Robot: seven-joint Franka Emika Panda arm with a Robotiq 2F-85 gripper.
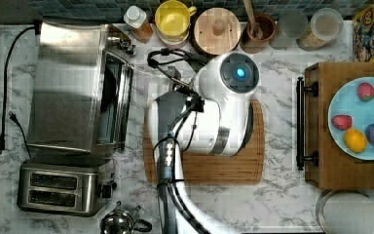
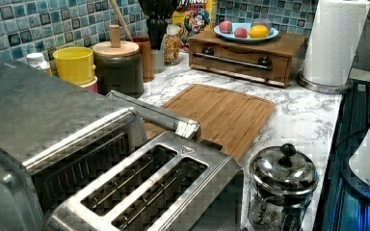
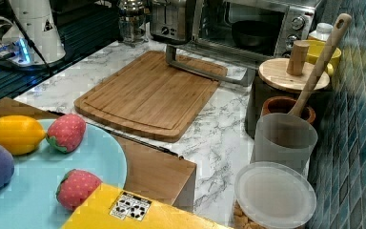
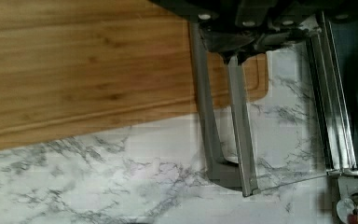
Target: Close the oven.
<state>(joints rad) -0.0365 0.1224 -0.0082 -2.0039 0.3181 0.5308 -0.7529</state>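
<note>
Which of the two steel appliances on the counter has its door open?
The oven, the larger box with a glass door: the door hangs down, its bar handle over the cutting board. The smaller toaster has slots only.

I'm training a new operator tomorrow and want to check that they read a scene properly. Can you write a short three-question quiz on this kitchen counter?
1. True or false: the glass door of the large boxy brushed-steel toaster oven is shut.
2. What lies on the light blue round plate? A) toy fruits B) bread slices C) a spoon
3. In the right view, what flat thing lies on the white marble counter just in front of the oven's metal bar handle?

Key: 1 false, the door is folded down, open. 2 A. 3 the rectangular wooden cutting board.
</note>
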